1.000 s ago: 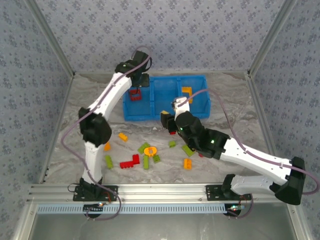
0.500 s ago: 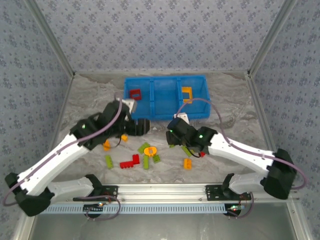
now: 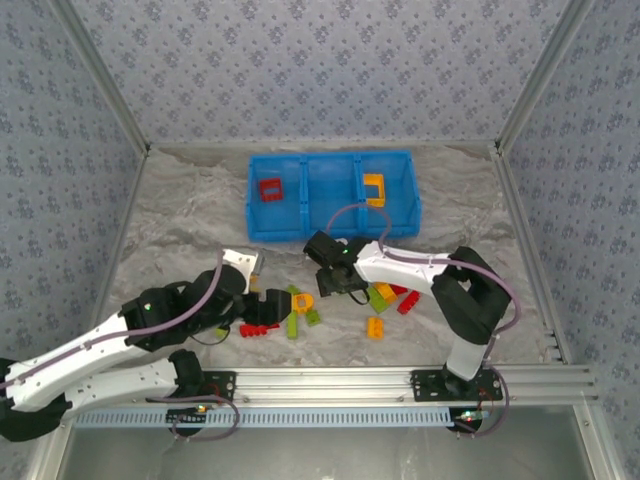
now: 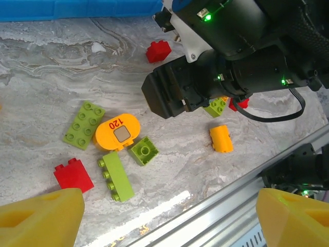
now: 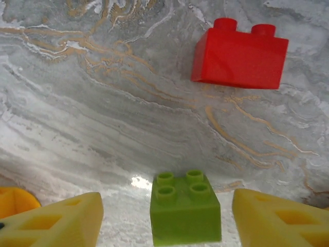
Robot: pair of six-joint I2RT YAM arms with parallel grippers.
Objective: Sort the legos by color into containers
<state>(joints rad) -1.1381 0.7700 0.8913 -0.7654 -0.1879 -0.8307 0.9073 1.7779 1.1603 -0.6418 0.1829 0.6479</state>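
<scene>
where my right fingers (image 5: 56, 221) stand apart at the lower corners, a lime green brick (image 5: 185, 213) lies between them, with a red brick (image 5: 239, 56) at upper right. my left fingers (image 4: 41, 211), likewise apart, frame loose legos (image 4: 117, 131) on the surface (image 4: 51, 67); blue bin (image 3: 330, 155) at upper centre.

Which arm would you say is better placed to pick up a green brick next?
Right. The right gripper, open, straddles a small green brick, clear of it on both sides. The left gripper is open too, but no brick sits centred between its jaws.
</scene>
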